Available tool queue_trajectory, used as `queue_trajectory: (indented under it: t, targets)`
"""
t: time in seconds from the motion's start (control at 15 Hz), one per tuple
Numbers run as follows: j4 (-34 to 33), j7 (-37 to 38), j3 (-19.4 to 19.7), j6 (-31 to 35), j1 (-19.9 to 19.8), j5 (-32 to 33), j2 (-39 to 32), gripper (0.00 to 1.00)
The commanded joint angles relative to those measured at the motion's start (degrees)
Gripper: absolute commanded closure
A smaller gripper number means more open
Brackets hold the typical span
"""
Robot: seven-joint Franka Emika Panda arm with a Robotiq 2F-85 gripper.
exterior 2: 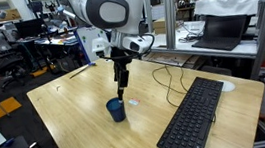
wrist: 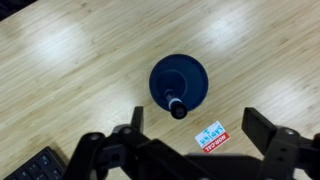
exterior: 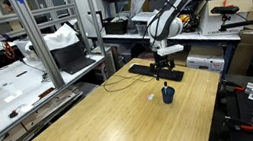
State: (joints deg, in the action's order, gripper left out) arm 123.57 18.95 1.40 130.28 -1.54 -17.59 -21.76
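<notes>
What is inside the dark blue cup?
The dark blue round cup holds one black pen-like stick, with a pale band below its tip, leaning on the rim. The cup's floor is too dark to see.

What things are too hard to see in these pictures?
- The label: wrist view, its handwriting is too small and blurry.
- The dark stick at the rim of the cup: wrist view, too blurry to tell what it is.
- The keyboard: wrist view, cut off by the bottom corner.

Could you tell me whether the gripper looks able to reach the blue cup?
Probably yes: the open gripper hangs just above the blue cup, with nothing between them.
</notes>
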Motion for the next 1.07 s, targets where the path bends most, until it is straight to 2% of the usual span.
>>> queue_trajectory:
  t: [0.0,0.4,1.0]
  targets:
    - [-4.90,4.55,0.43,-4.07,0.68,-0.76,-3.90,0.00]
    - [-6.93,7.66,1.97,-7.04,0.97,1.21,-5.49,0.00]
    - [-6.60,0.52,1.64,-9.92,-0.18,0.39,-5.94,0.00]
